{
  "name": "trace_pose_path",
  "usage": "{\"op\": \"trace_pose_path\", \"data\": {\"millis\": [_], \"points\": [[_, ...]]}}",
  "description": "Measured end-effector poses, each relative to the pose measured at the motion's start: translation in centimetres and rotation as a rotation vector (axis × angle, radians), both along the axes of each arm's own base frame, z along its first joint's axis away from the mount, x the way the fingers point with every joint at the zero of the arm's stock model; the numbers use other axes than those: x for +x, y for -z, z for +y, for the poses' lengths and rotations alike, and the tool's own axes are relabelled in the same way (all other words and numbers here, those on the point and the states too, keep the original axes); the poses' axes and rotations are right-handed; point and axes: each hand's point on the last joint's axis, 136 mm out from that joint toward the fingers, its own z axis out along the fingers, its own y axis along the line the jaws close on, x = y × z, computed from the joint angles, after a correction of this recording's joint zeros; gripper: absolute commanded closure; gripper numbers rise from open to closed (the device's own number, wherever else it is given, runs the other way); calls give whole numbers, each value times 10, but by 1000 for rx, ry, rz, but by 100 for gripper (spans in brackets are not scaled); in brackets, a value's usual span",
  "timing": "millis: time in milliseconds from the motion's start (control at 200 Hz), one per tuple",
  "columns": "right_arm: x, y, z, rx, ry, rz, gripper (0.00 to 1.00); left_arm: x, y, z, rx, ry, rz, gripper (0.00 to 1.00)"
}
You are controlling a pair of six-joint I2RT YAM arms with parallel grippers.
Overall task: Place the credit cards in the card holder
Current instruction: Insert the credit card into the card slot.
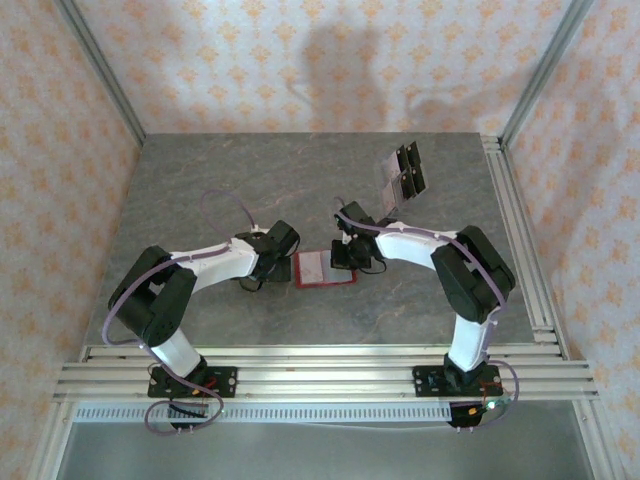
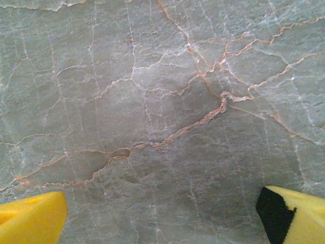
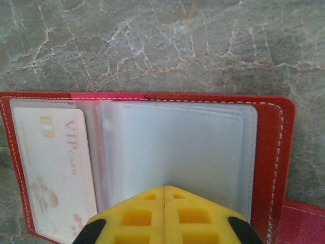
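- Here the card holder (image 3: 269, 152) lies open on the marble table (image 3: 152, 40), red with white stitching and clear plastic sleeves (image 3: 183, 147).
- Its left sleeve holds a pale card (image 3: 53, 173) reading "VIP CARD" (gold chip beside it).
- The right tool (image 3: 164, 195) is closed above the sleeves; the left tool (image 2: 162, 218) gapes wide over bare table.
- The credit cards (image 1: 403, 172) lie at the table's far right.

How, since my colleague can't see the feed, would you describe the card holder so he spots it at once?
On the grey marbled table, look near the middle, by the shut right gripper. The card holder lies open: the only red thing, with clear sleeves and a VIP card inside, unlike the loose grey cards farther back on the right.
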Motion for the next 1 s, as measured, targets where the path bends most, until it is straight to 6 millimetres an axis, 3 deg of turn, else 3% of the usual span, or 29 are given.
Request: {"op": "trace_pose_path", "data": {"millis": [295, 596, 1001], "points": [[1, -9, 3, 4, -7, 1, 99, 0, 0, 0, 0, 0, 0, 1], [4, -37, 35, 62, -64, -47, 100, 0, 0, -1, -3, 1, 1, 1], [-4, -14, 43, 40, -85, -3, 100, 3, -2, -6, -27, 4, 0, 1]]}}
